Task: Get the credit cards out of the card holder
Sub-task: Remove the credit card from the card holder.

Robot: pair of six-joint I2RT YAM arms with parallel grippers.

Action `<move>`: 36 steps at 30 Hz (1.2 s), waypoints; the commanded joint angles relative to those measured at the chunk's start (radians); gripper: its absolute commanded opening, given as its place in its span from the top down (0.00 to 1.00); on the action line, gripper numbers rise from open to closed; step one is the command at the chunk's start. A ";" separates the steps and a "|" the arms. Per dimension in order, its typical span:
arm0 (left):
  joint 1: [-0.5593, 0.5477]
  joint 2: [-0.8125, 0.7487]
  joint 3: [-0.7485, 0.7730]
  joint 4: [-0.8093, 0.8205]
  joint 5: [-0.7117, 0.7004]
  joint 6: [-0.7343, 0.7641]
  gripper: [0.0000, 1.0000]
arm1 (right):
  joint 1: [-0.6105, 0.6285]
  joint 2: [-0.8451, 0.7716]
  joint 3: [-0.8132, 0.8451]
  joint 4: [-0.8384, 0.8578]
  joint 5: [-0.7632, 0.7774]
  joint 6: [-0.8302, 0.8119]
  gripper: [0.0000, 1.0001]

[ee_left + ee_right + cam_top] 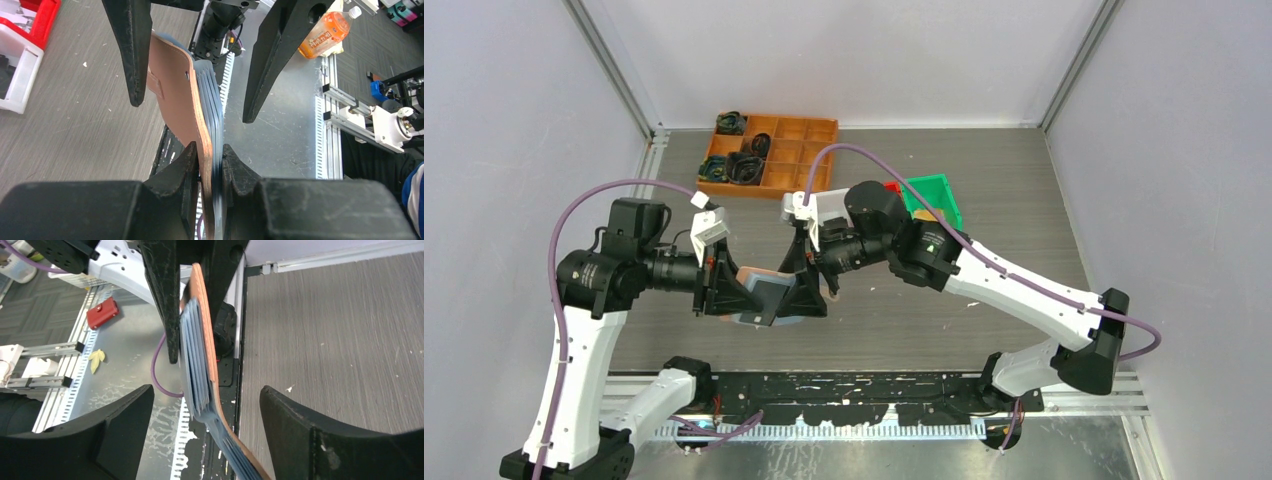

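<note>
A: card holder [177,90] is up in the air between the arms, edge-on, over the near side of the table [984,200]. left gripper [210,152] is pinched tight on one end, leather plus blue sleeves [192,355].
B: so left acts as the fixture. and the other?
A: right gripper [205,392] has jaws wide, straddling the free end, holding nothing. probably lining up a pull. credit cards: can't tell them from sleeves at this angle.

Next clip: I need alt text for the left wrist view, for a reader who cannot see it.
The left end effector, at the bottom of the view, is shut on a salmon-pink leather-like card holder with bluish plastic sleeves, held edge-on. The right end effector stands open, straddling its far end.
</note>
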 commanded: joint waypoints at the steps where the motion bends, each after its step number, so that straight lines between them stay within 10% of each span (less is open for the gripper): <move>1: -0.005 -0.002 0.034 -0.016 0.079 0.021 1.00 | 0.000 0.002 0.083 0.050 -0.101 -0.034 0.22; 9: -0.007 -0.021 0.014 0.016 0.021 0.017 0.85 | -0.001 0.040 0.149 -0.075 -0.179 -0.045 0.99; 16: -0.006 -0.050 0.008 0.017 -0.027 0.034 0.43 | 0.000 -0.009 0.104 -0.082 -0.137 -0.041 0.99; 25: -0.006 -0.056 -0.044 0.023 0.035 0.014 0.55 | 0.000 -0.009 0.131 -0.102 -0.125 -0.007 0.99; 31: -0.006 -0.065 -0.080 0.109 0.058 -0.077 0.88 | 0.000 -0.002 0.138 -0.074 -0.091 0.028 0.99; 36: -0.006 -0.077 -0.134 0.126 0.081 -0.121 0.64 | 0.000 0.012 0.149 -0.040 -0.066 0.069 0.99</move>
